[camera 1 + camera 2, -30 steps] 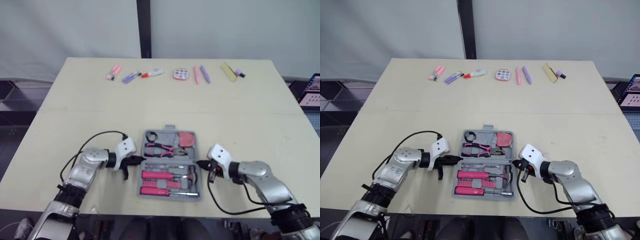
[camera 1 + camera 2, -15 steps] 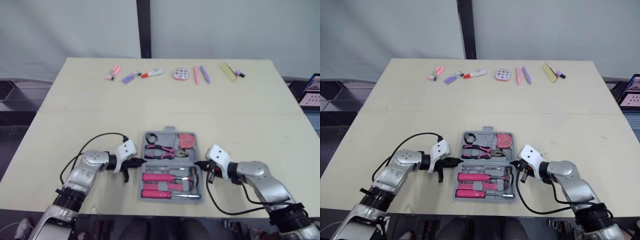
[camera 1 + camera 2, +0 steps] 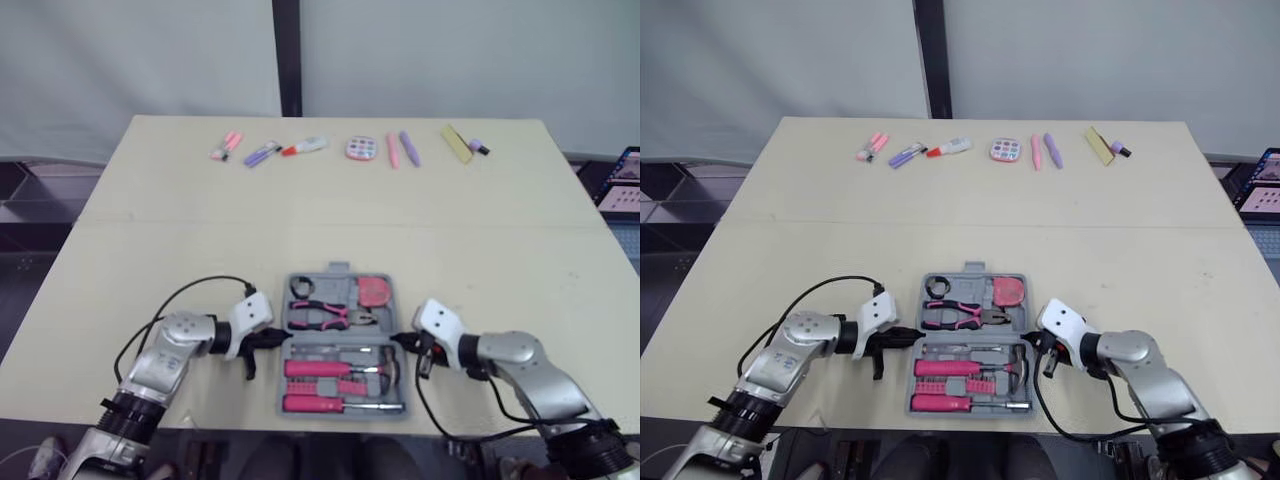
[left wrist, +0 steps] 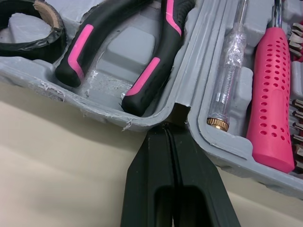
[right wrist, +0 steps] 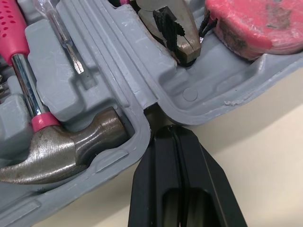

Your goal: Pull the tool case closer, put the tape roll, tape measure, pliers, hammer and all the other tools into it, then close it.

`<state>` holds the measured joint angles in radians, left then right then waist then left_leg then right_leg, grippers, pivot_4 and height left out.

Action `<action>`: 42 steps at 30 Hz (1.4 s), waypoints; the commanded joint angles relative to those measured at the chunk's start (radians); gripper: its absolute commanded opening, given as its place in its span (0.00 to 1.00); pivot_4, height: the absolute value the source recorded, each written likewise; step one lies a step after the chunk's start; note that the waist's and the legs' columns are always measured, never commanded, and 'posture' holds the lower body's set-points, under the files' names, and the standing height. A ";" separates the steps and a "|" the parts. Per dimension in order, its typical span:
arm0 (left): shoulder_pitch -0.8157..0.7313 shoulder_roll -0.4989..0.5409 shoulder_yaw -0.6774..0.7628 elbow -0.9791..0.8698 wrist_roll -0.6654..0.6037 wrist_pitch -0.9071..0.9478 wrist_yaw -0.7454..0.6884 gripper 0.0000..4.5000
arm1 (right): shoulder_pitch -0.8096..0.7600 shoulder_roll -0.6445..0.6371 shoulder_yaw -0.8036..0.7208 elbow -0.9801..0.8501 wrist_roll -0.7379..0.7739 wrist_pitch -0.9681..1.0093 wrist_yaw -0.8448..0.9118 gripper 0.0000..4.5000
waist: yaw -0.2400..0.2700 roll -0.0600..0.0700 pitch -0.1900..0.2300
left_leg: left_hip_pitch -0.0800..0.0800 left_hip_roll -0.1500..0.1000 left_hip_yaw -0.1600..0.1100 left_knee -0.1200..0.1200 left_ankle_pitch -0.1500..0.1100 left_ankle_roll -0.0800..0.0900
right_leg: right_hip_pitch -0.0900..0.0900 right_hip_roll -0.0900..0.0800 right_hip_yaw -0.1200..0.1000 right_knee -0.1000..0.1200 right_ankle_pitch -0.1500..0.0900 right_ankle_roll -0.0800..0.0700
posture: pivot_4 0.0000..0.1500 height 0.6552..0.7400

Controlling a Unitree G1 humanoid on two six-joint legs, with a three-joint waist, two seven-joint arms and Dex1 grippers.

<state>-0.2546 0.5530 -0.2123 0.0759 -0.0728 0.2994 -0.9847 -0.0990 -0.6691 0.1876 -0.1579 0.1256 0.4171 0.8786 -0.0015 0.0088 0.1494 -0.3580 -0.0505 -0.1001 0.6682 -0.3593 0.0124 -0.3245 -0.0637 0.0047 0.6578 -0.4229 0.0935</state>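
Observation:
The grey tool case [image 3: 343, 341] lies open and flat near the table's front edge. Its far half holds the black tape roll [image 3: 302, 288], the pink-handled pliers [image 3: 328, 313] and the pink tape measure [image 3: 374, 291]. Its near half holds the hammer [image 3: 385, 365] and pink-handled screwdrivers [image 3: 315, 366]. My left gripper [image 3: 275, 340] is shut on the case's left side at the hinge, with the pliers [image 4: 156, 71] just beyond its tips. At the right end of the hinge my right gripper [image 3: 397, 341] is shut too, beside the hammer head [image 5: 71, 151] and tape measure [image 5: 255, 23].
Along the table's far edge lie pink markers [image 3: 227, 145], a purple marker [image 3: 262, 153], a red-capped tube [image 3: 305, 146], a round palette [image 3: 360, 148], two pens [image 3: 401, 149] and a yellow block [image 3: 457, 143]. A laptop [image 3: 622, 185] sits off the right side.
The case has slid toward me across the table, with both grippers drawing back at its sides. The tools inside have kept their places.

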 commanded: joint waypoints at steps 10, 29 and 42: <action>0.043 0.004 -0.018 -0.060 -0.011 0.022 -0.009 0.01 | 0.025 -0.002 -0.002 -0.083 0.034 0.014 0.026 0.00 | 0.000 0.000 0.000 | 0.000 0.000 0.000 0.000 0.000 0.000 | 0.000 0.000 0.000 0.000 0.000 0.000 | 1.00 0.92; 0.084 0.011 -0.018 -0.101 -0.015 0.041 -0.007 0.01 | 0.039 -0.004 -0.001 -0.097 0.041 0.020 0.022 0.00 | 0.000 0.000 0.000 | 0.000 0.000 0.000 0.000 0.000 0.000 | 0.000 0.000 0.000 -0.001 0.000 0.000 | 1.00 0.92; 0.071 0.079 0.085 -0.035 -0.031 0.027 0.010 0.01 | 0.087 -0.057 -0.071 -0.095 0.049 -0.002 0.017 0.00 | -0.001 0.000 0.000 | 0.000 0.000 0.000 0.000 0.000 0.000 | 0.000 0.000 0.000 -0.001 0.000 0.000 | 1.00 0.92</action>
<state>-0.1908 0.6071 -0.1693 0.0213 -0.0968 0.3303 -0.9782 -0.0171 -0.7087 0.1523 -0.2166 0.1536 0.4319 0.8814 -0.0028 0.0087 0.1495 -0.3580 -0.0501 -0.1000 0.6678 -0.3590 0.0119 -0.3244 -0.0635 0.0044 0.6566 -0.4229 0.0935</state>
